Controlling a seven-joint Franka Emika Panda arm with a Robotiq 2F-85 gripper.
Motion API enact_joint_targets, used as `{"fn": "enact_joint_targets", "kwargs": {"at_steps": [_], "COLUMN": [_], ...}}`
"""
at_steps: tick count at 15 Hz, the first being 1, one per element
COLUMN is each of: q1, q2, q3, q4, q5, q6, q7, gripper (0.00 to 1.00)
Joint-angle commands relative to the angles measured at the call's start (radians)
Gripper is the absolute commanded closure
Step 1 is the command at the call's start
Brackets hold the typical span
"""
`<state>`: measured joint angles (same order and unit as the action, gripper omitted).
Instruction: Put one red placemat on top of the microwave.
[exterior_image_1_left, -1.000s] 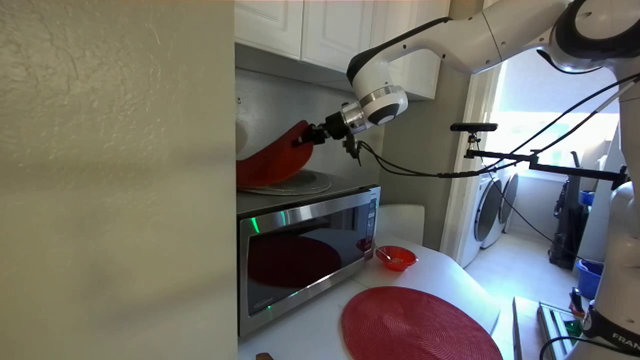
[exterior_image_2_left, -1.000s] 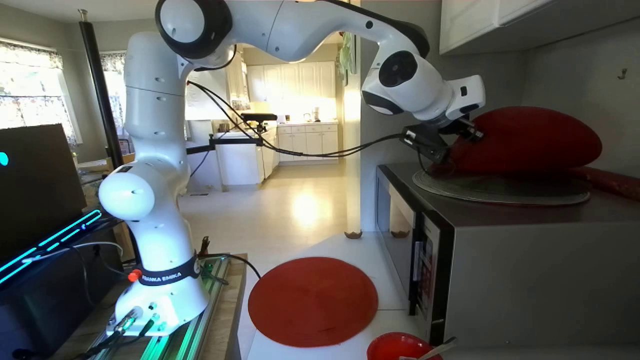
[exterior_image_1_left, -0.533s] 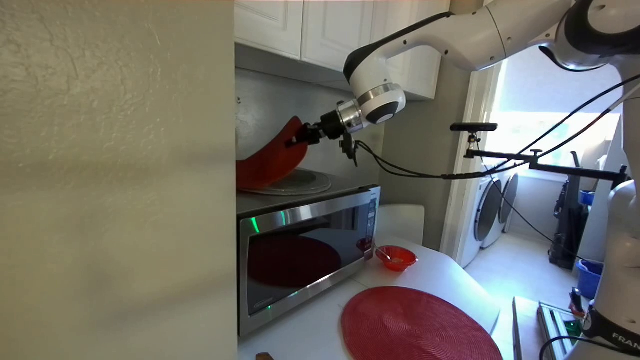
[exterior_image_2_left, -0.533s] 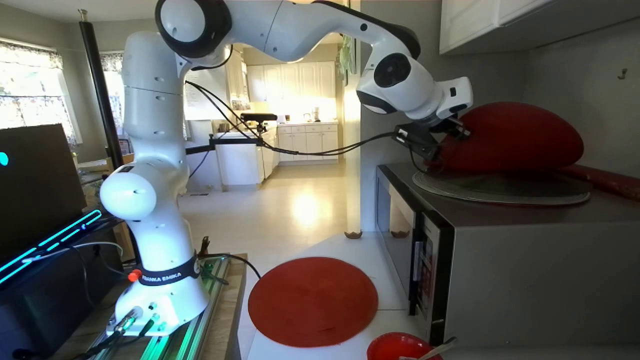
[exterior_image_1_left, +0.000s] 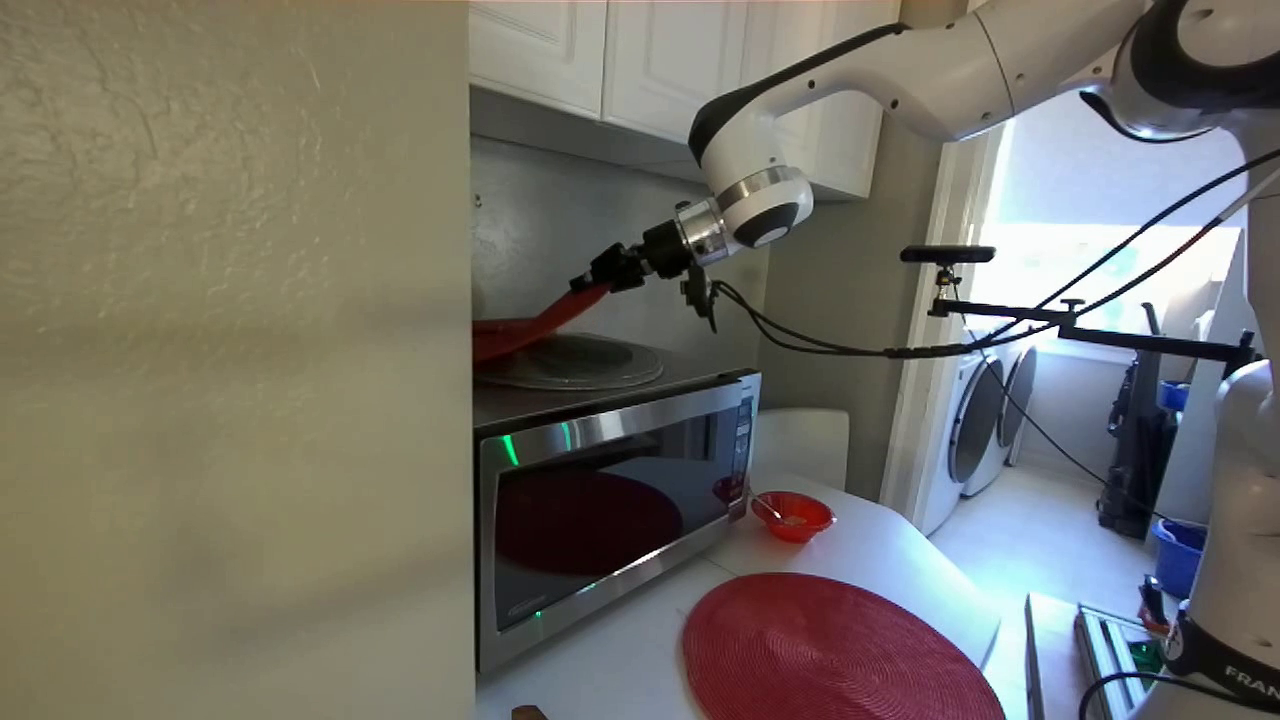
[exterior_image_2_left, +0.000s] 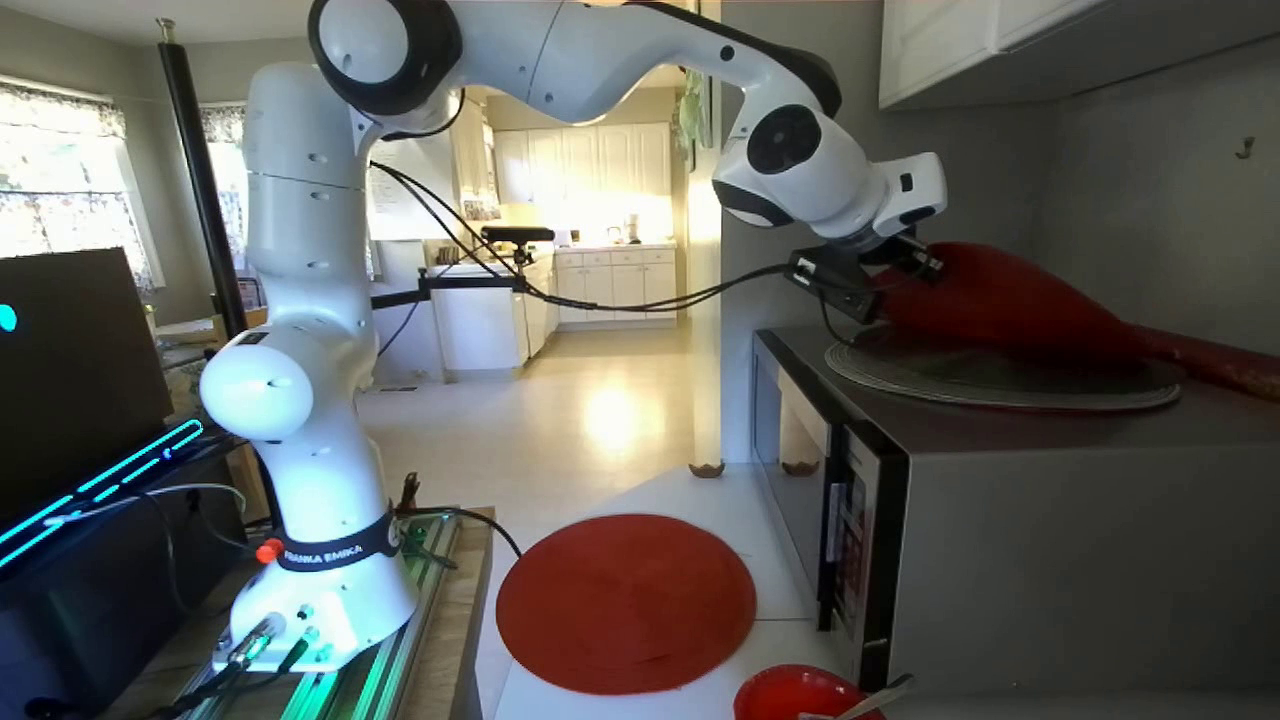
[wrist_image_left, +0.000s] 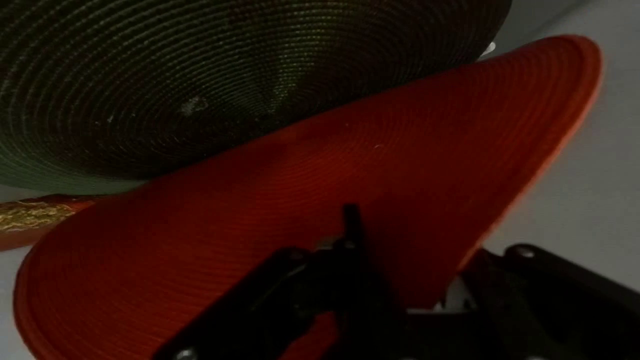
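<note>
free room is seen between the upper cabinets (exterior_image_1_left: 675, 65) and the microwave (exterior_image_2_left: 1070, 560), though the space just past the fingers (wrist_image_left: 320, 272) is taken up by a sloping red placemat (exterior_image_2_left: 1000, 300); on the counter (exterior_image_1_left: 890, 545), the microwave's front corner is crowded by a red bowl (exterior_image_1_left: 792, 530).

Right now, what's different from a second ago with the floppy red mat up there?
The raised part of the red placemat flopped down toward the microwave; the gripper now looks open, so it seems to have let go. The microwave, flat red mat and red bowl stayed put.
</note>
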<state>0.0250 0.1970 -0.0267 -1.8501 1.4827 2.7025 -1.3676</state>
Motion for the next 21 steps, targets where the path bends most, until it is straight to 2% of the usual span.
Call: {"fn": "enact_joint_targets", "kwargs": {"at_steps": [1,6,11,21], "q1": [-0.005,-0.014,-0.013,-0.029], "q2": [-0.017,-0.042,-0.067,-0.172], "q3": [-0.006,-0.022,-0.040,-0.102], "q4": [-0.016,-0.055,-0.074,-0.182], "q5": [-0.005,-0.054,-0.117,-0.318], "q6": [0.005,-0.014,-0.009,-0.001], "q7": [-0.041,-0.106,-0.131,-0.129], "gripper": [0.38,0.01,0.00,0.00]}}
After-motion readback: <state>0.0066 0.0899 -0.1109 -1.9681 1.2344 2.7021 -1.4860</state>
